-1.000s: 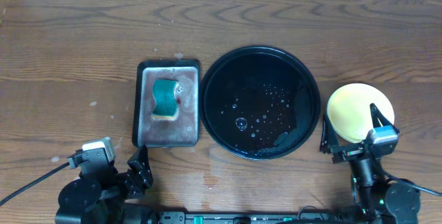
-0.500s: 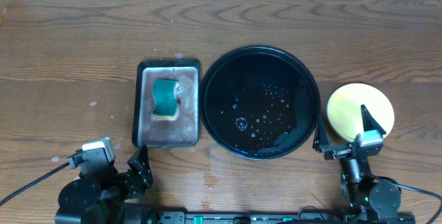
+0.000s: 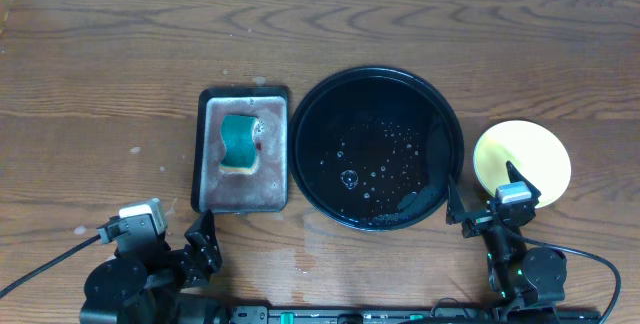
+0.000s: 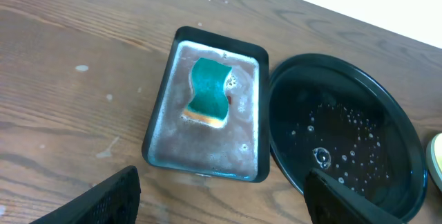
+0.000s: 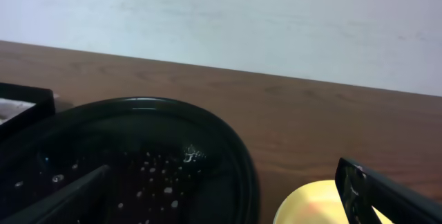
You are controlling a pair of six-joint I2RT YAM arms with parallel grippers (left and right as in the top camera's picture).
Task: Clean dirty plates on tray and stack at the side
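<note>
1. Plate (image 3: pixel 525 154), yellow and round, lies flat on the worktop (image 3: pixel 100 64), just right of the black tray (image 3: pixel 330 114).
2. Black tray holds water drops (image 3: pixel 372 172).
3. Grey tray (image 3: pixel 245 190) holds a green sponge (image 3: pixel 239 143), set lengthwise.
4. Left gripper (image 4: pixel 221 200) and right gripper (image 5: pixel 221 196): jaws wide, empty.

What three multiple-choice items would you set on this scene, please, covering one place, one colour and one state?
1. Relative to the black tray, where is the yellow plate?
A inside it
B on the table, to its right
C on the table, to its left

2. What colour is the sponge?
A green
B red
C white

3. The black tray is:
A stacked with plates
B wet, with no plate in it
C covered by a cloth

Answers: 1 B, the overhead view shows it on wood beside the rim; 2 A, its top is teal-green; 3 B, only droplets lie in it.
</note>
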